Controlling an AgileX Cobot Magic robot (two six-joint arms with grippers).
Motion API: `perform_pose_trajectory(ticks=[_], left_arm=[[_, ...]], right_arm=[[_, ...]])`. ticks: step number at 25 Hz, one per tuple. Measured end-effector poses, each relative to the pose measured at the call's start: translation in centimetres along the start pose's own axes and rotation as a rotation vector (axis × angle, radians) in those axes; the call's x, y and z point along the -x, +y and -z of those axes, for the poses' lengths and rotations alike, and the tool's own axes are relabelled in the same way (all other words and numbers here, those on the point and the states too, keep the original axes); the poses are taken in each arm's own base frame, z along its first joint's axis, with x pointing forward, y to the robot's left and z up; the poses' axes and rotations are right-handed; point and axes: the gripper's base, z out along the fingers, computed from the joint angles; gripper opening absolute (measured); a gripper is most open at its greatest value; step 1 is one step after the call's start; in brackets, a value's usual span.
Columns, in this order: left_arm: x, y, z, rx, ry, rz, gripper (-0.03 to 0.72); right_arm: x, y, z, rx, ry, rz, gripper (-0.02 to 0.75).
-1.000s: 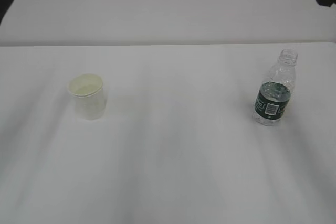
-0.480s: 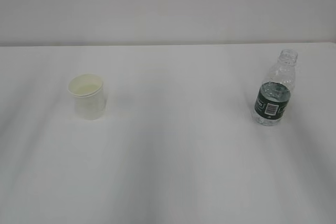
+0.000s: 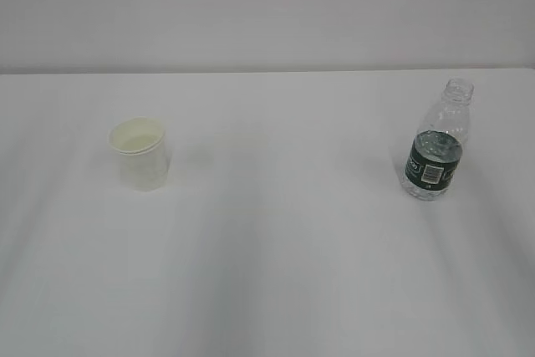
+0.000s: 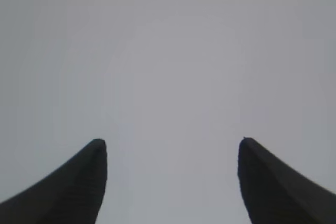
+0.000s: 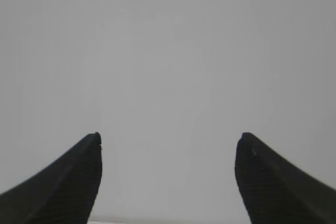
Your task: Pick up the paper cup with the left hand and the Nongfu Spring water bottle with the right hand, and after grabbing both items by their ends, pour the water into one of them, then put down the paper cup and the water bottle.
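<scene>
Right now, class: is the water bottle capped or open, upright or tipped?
Open and upright: the water bottle shows a bare neck with no cap, standing on its base.

The paper cup (image 3: 140, 153) stands upright on the worktop (image 3: 276, 273), toward its left side. The Nongfu Spring water bottle (image 3: 437, 141) stands upright toward the right side, well apart from the cup and at about the same depth. Water (image 3: 435, 175) sits in the bottle's lower part. A wall (image 3: 267, 6) rises behind the worktop.

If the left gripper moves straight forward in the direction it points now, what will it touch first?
Nothing visible: between the open left gripper fingers, its wrist view shows only a plain grey surface, distance unclear.
</scene>
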Motion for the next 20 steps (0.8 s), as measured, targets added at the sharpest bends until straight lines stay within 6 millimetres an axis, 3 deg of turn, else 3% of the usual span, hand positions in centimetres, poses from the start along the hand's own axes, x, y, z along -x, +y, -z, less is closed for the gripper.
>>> perform_pose_trajectory(ticks=[12,20], left_arm=[[2.5,0.1,6.0,0.105,0.012,-0.09,0.549],[4.0,0.5,9.0,0.188,0.04,-0.078,0.547]], right_arm=[[1.2,-0.4,6.1,-0.047,0.015,0.066,0.592],[0.6,-0.8,9.1,-0.083,0.104,0.064,0.592]])
